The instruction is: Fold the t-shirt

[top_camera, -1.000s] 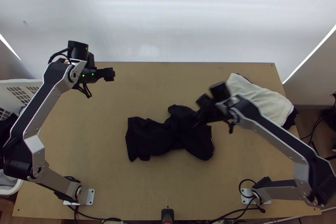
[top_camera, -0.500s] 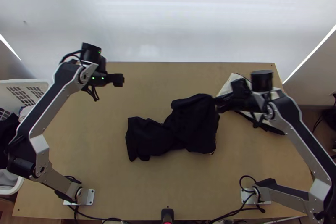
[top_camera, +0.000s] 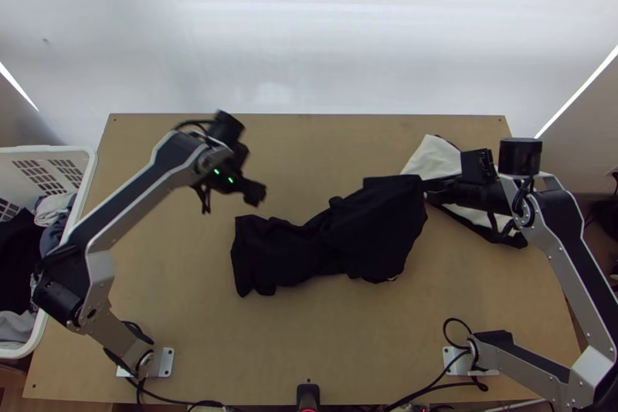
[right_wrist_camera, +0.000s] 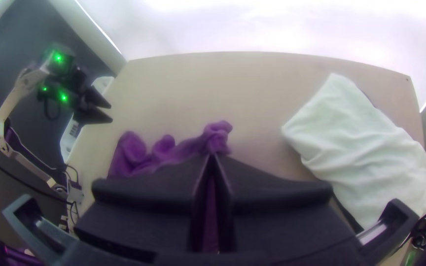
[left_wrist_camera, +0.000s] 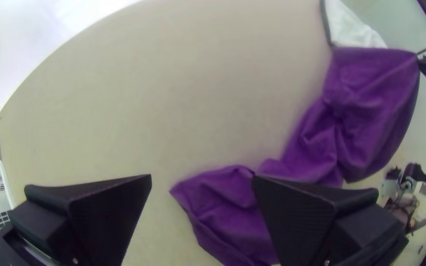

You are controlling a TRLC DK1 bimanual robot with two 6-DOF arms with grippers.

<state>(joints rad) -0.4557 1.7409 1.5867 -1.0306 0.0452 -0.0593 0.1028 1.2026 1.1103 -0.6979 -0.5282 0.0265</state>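
The dark t-shirt point(top_camera: 309, 250) lies bunched in the middle of the table, its right part lifted; it looks purple in the left wrist view point(left_wrist_camera: 301, 152). My right gripper point(top_camera: 429, 186) is at its raised upper right corner. In the right wrist view my right gripper point(right_wrist_camera: 213, 157) is shut with the t-shirt point(right_wrist_camera: 144, 155) between its fingers. Over the table, above and left of the shirt, hangs my left gripper point(top_camera: 255, 194), touching nothing. The left wrist view shows that left gripper point(left_wrist_camera: 201, 180) with its fingers wide apart, the cloth below it.
White cloth point(top_camera: 436, 157) lies over dark cloth at the table's right side, partly under the right arm. A white laundry basket point(top_camera: 86, 180) with clothes stands off the left edge. A small black device point(top_camera: 307, 395) sits at the near edge.
My right gripper has moved right, drawing the t-shirt's right part up and out with it. My left gripper has moved right and toward the near side, closer to the shirt.
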